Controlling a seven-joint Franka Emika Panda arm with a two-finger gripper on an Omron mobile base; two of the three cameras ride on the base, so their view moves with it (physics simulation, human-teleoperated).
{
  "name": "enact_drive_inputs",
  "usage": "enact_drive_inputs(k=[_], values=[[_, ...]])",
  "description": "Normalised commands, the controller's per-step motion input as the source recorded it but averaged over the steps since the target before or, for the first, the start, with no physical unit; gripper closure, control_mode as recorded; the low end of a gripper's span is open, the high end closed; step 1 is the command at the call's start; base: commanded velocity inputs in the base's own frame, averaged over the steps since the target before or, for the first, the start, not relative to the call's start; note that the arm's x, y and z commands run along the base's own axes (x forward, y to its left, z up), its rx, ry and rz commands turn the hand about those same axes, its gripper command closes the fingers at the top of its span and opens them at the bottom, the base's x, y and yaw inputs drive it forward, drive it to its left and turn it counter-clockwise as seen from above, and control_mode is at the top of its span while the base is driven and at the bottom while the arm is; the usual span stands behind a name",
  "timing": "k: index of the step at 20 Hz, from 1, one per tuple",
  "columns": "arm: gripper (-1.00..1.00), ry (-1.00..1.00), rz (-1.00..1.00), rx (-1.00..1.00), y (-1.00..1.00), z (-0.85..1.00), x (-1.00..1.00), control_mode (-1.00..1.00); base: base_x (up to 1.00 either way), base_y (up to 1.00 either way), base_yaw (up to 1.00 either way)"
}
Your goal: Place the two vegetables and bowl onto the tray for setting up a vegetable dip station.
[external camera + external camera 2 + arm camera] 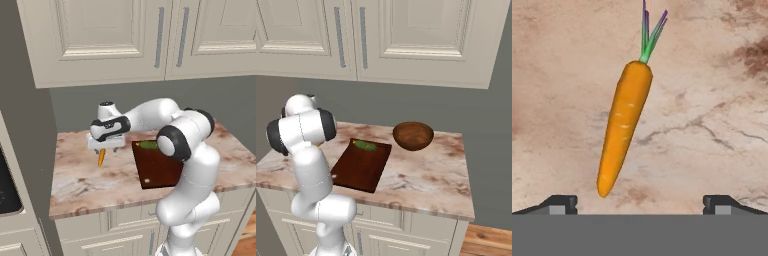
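Hanging low over the counter [85, 180], the gripper [106, 149] sits left of the middle in the left base view. Its two fingers are spread wide apart and hold nothing. The carrot [624, 126] lies on the stone right under it. In the hand view the carrot fills the middle, with its green top up near the top edge and its pointy end down near the bottom left fingertip.

The counter is pinkish marble with brown and white swirls and thin dark cracks. The tray [361, 166] lies flat on it, in the middle of the right base view. The cucumber [364, 146] is lying on the tray near its far edge. The bowl [413, 135] stands on the counter just to the right of the tray, not on it.

Cream cabinets [406, 35] with long grey handles hang along the top of both base views. The wall [476, 115] behind the counter is grey. More cream cabinets sit under the counter. A bit of wood floor [488, 242] shows in the lower right corner.
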Motion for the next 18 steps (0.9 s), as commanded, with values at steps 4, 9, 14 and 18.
enact_drive_inputs(k=[4, 9, 14, 18], values=[[-1.0, 0.0, -0.15, -0.01, 0.03, -0.11, 0.24, -1.0, 0.0, 0.0, 0.0], [-1.0, 0.0, -0.13, 0.0, 0.0, -0.2, 0.2, -1.0, 0.0, 0.0, 0.0], [-1.0, 0.0, -0.1, 0.0, 0.08, -0.31, 0.13, -1.0, 0.0, 0.0, 0.0], [-1.0, 0.0, -0.07, 0.0, 0.14, -0.18, 0.11, -1.0, 0.0, 0.0, 0.0]])
